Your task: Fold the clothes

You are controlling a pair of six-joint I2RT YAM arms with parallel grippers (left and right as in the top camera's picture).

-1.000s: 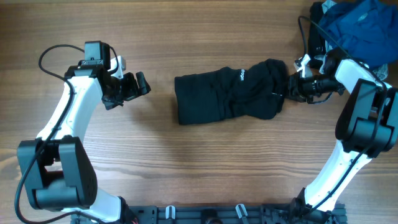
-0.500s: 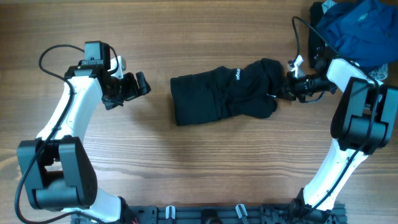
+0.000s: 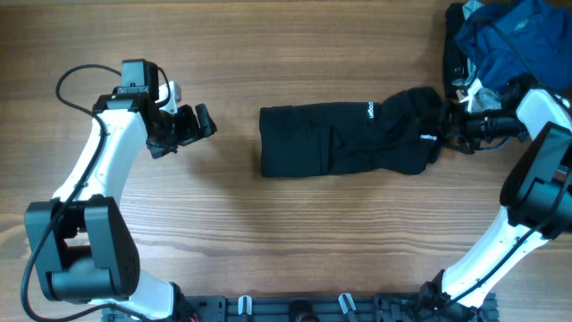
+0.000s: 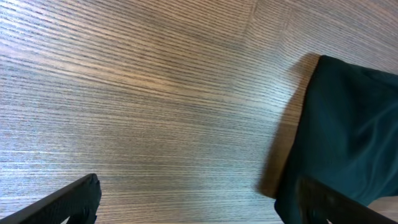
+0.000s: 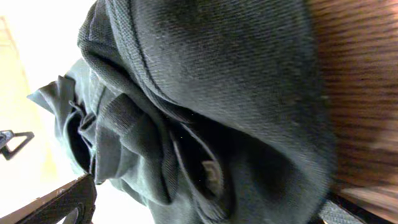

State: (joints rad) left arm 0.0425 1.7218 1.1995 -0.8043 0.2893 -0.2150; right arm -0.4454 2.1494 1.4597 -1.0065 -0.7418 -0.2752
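Clothes point(image 3: 344, 139) sit bunched on the surface point(image 3: 295, 233) overhead, left claw point(image 3: 195, 123) wide open, well apart. Left wrist: just the garment's edge. Right wrist: right claw point(image 5: 210, 202) gapes around the crumpled end. Better to pinch one hem layer, not the wad.

One black garment point(image 3: 340, 143) is lying on the single wooden tabletop point(image 3: 286, 233), showing two small white printed marks point(image 3: 369, 110). One bright blue garment point(image 3: 518, 40) is sitting heaped at the tabletop's far right corner. Two white-and-black robot arms are reaching over the wood, one left arm point(image 3: 98, 170) and one right arm point(image 3: 527, 188). One black cable point(image 3: 67, 82) is looping above the left arm.
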